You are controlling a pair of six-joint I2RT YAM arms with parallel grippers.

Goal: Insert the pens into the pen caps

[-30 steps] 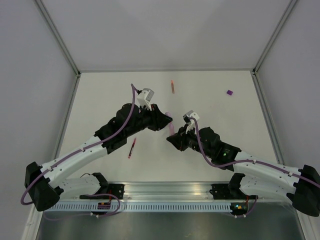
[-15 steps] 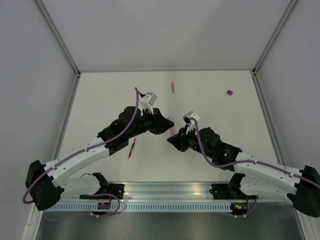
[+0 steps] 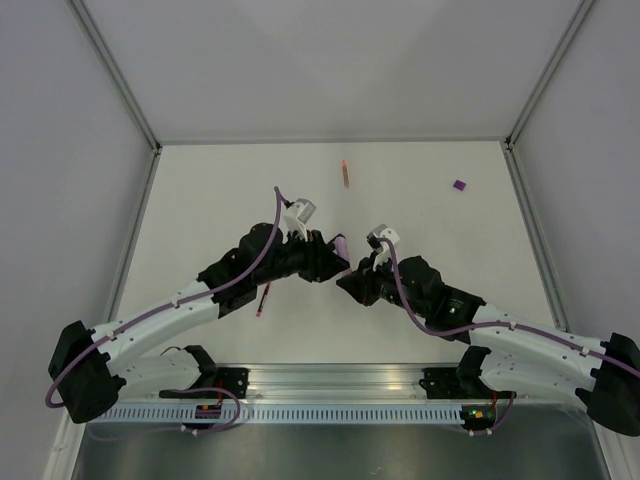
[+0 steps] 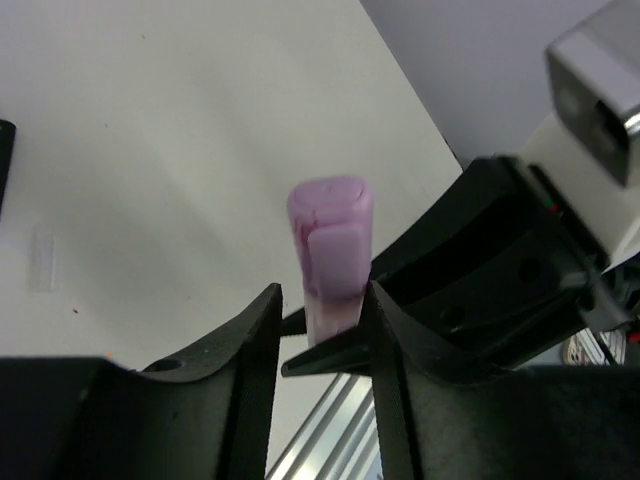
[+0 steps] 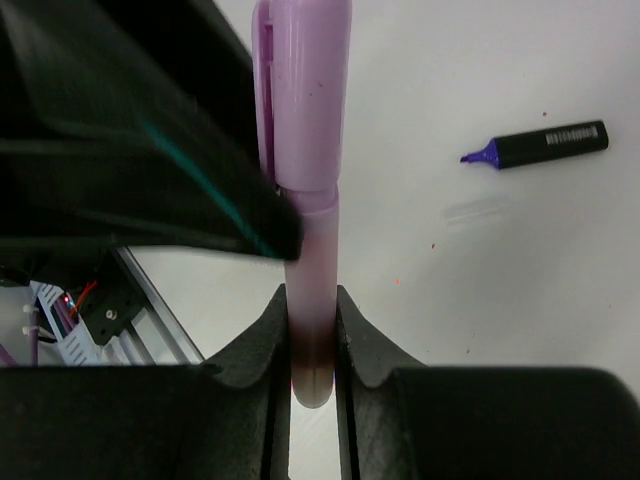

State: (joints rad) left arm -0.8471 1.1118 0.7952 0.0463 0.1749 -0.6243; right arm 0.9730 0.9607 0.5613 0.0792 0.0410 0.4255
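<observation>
Near the middle of the surface [image 3: 200, 200], I see my left end effector [image 4: 322, 295] open around the lilac cap [image 4: 332, 235]. The cap meets the end of the pale lilac pen [image 5: 310, 250]. My right end effector [image 5: 310, 300] is closed tight around that pen's barrel. Beyond my end effectors, a black purple-tipped marker [image 5: 540, 143] lies flat, well apart.

My black right fingers [image 5: 250, 385] gripped a pale lilac pen [image 5: 312, 330]. Between my black left fingers [image 4: 240, 375] sat a matching lilac cap [image 4: 333, 250], darker pink along one edge. Beyond my right fingertips lay a black marker [image 5: 548, 141], purple-tipped, on the white table [image 5: 480, 300].
</observation>
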